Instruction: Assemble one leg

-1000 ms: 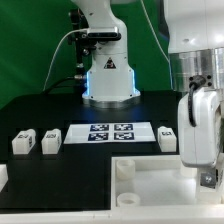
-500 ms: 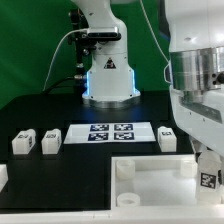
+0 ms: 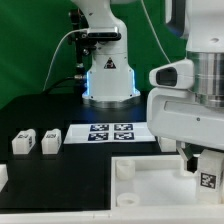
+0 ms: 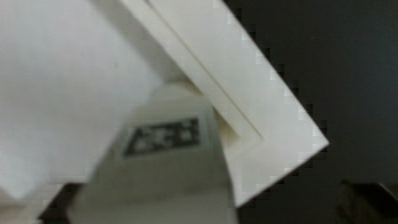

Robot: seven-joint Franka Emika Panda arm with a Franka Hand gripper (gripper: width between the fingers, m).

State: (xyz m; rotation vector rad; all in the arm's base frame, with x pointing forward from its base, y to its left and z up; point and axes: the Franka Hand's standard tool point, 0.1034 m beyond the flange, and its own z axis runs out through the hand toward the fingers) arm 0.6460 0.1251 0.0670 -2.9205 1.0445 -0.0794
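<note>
My gripper [image 3: 206, 176] is shut on a leg [image 3: 208, 182], a small white peg with a black-and-white tag facing the camera. It holds the leg upright over the far right corner of the large white tray-like piece [image 3: 150, 188]. In the wrist view the held leg [image 4: 164, 140] fills the middle with its tag showing, and the white tray piece [image 4: 231, 80] lies behind it. Two more legs [image 3: 22, 142] [image 3: 49, 141] stand side by side on the black table at the exterior view's left. Whether the held leg touches the tray piece cannot be told.
The marker board [image 3: 112, 132] lies flat at mid-table. The robot base [image 3: 108, 72] stands behind it. Another white part [image 3: 3, 176] shows at the left edge. A corner socket [image 3: 123, 169] rises from the tray piece's far left corner.
The wrist has turned, so the hand's wide body now spreads across the right of the exterior view and hides the leg beside the marker board. The held leg stays in about the same place.
</note>
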